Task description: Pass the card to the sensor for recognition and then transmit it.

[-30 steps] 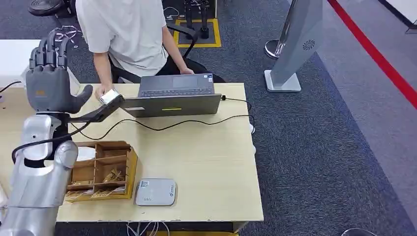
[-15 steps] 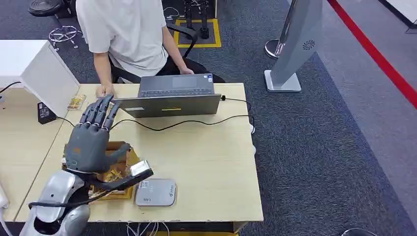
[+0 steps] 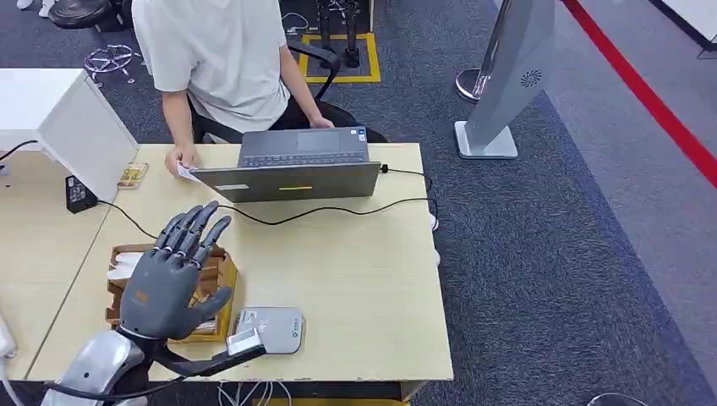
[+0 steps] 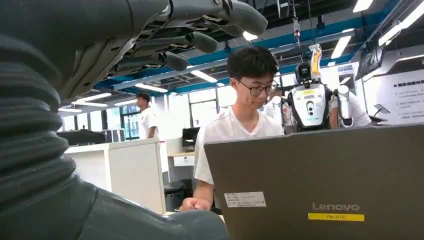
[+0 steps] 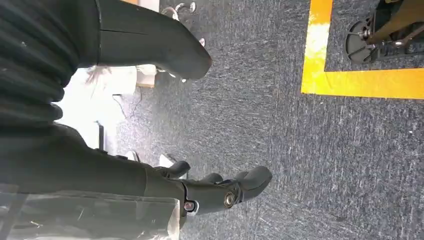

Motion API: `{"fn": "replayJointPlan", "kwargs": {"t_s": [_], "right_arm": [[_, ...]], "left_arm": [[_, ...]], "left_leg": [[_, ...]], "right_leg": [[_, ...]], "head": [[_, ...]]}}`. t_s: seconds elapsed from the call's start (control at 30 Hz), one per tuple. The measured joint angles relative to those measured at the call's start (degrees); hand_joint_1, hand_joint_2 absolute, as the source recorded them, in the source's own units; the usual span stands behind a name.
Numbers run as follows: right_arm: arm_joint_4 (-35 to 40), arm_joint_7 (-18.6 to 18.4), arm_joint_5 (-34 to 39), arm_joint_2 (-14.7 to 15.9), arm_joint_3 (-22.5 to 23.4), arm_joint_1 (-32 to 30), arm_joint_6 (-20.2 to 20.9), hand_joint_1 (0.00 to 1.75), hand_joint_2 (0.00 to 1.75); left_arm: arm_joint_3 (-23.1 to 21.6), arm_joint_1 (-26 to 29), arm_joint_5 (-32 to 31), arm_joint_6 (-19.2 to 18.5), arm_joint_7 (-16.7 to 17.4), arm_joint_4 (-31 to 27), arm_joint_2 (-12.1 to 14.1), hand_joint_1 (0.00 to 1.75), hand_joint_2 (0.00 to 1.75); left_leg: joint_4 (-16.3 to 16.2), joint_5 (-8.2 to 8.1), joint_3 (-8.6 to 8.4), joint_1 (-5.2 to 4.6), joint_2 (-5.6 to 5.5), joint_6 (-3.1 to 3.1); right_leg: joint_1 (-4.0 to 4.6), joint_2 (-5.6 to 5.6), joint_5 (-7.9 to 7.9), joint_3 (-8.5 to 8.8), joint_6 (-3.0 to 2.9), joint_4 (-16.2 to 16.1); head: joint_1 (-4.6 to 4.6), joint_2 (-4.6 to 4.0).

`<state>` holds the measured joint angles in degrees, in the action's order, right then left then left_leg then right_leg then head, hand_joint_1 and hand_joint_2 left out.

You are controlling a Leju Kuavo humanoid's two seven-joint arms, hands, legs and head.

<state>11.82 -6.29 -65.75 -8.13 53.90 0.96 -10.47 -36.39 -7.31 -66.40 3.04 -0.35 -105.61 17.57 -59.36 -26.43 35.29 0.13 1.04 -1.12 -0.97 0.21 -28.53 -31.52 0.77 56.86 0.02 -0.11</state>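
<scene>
left hand (image 3: 169,288) over wooden tray (image 3: 221,292) at table (image 3: 363,279) front-left; sensor pad (image 3: 275,328) just right of tray, near front edge; laptop (image 3: 296,173) at back edge, cable (image 3: 330,211) in front of it; person (image 3: 220,59) seated behind table; card (image 3: 187,173) in person's hand, left of laptop

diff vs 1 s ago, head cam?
The left hand has come down from up by the person's hand to hover open over the brown wooden divided box. The person now holds a white card. Grey laptop and flat grey card sensor unmoved.
</scene>
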Motion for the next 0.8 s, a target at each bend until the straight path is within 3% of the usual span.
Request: {"fn": "replayJointPlan", "kwargs": {"t_s": [0.8], "right_arm": [[0.2, 0.0, 0.0, -0.1, 0.4, 0.0, 0.0, 0.00, 1.75]], "left_arm": [[-0.2, 0.1, 0.0, 0.0, 0.0, -0.2, 0.5, 0.00, 1.75]], "left_leg": [[0.0, 0.00, 0.00, -0.01, 0.00, 0.00]], "right_leg": [[0.01, 0.00, 0.00, 0.00, 0.00, 0.0]], "head": [[0.00, 0.00]]}}
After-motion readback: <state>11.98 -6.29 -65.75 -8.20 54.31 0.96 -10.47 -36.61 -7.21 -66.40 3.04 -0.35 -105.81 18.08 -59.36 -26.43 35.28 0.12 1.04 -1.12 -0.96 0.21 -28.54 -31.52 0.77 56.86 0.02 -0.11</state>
